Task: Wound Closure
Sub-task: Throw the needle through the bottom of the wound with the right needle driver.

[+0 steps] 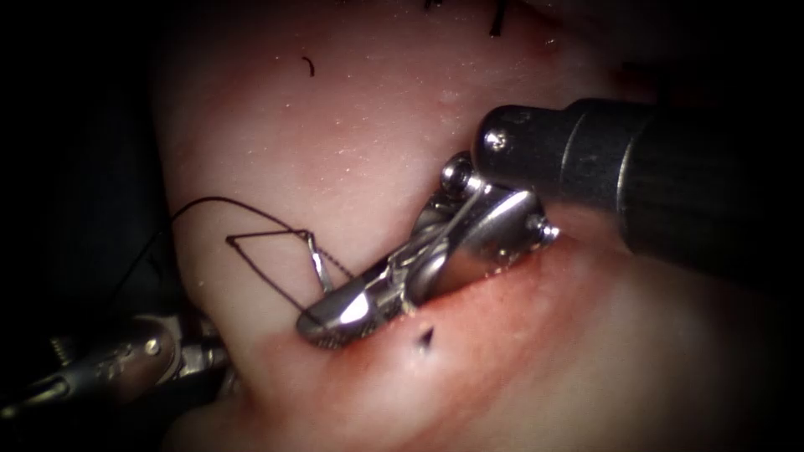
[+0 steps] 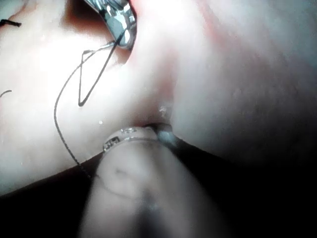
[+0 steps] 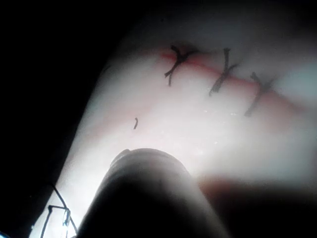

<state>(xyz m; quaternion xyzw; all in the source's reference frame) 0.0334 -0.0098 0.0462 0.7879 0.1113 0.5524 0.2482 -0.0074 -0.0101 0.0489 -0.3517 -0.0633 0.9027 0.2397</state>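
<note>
My right tool [image 1: 335,321] reaches down-left along the red cut [image 1: 502,285] in the tissue [image 1: 352,134]. Its jaws are shut on the needle [image 1: 319,266], of which a short silver stretch rises above the jaw tips; which part of the curve is gripped is hidden. Dark thread [image 1: 251,251] runs from the needle in a triangle-shaped loop over the tissue left of the cut, then arcs away to the left edge. The same loop [image 2: 91,74] hangs below the right tool's tip [image 2: 119,20]. My left tool [image 1: 197,356] lies low at the tissue's left edge, its tip [image 2: 163,131] against the tissue.
Three tied stitches [image 3: 223,69] cross the cut farther along. A short cut end of thread [image 1: 308,65] lies on the tissue near the stitches. A dark mark [image 1: 425,337] sits just below the right jaws. Red fluid [image 1: 469,335] stains the tissue around the cut.
</note>
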